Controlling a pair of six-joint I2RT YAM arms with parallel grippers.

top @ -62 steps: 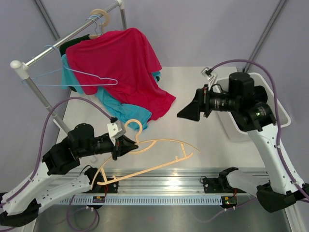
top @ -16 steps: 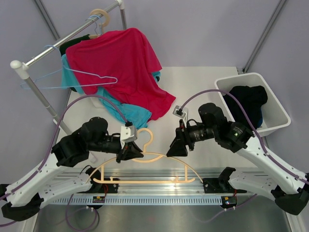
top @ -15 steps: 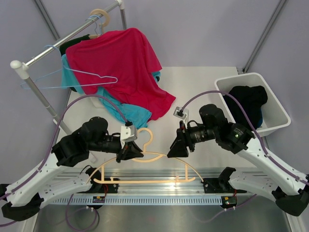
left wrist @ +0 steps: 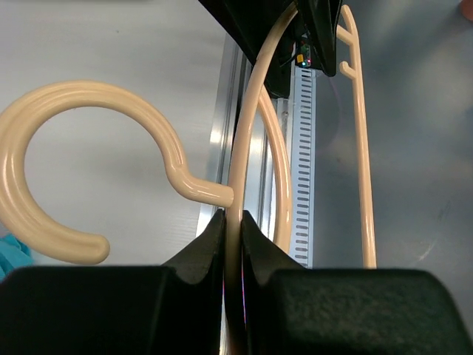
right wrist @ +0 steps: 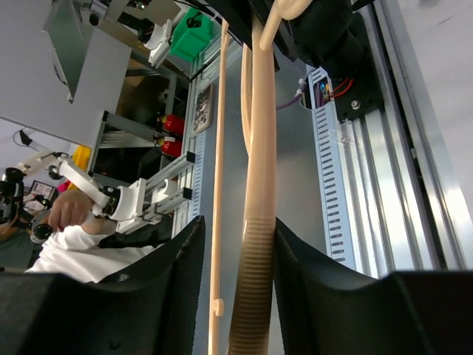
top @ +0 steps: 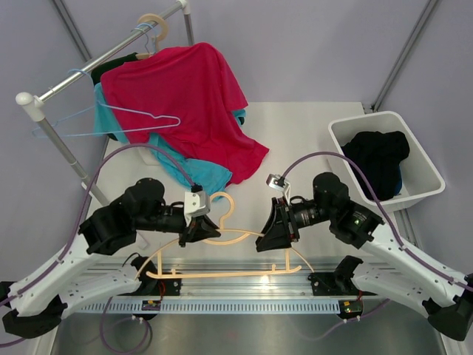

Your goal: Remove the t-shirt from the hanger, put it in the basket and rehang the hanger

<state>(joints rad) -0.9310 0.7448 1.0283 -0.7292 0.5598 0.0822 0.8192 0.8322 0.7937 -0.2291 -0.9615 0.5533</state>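
Grey tabletop (top: pixel 310 140), bare hanger (top: pixel 222 274) along its near edge.
Left jaws pinch the hanger's neck; right jaws, partly open, straddle its right shoulder without gripping. Both arms hover high, facing inward. Removal looks done: the black t-shirt (top: pixel 377 159) lies in the bin (top: pixel 421 188) at the right edge; only releasing the hanger remains.

Pale tabletop (top: pixel 310 140), aluminium rail (top: pixel 236 290) along near edge. White bin (top: pixel 429 179) at right edge. Red shirt (top: pixel 236 157) and teal shirt (top: pixel 199 176) pooled back left.
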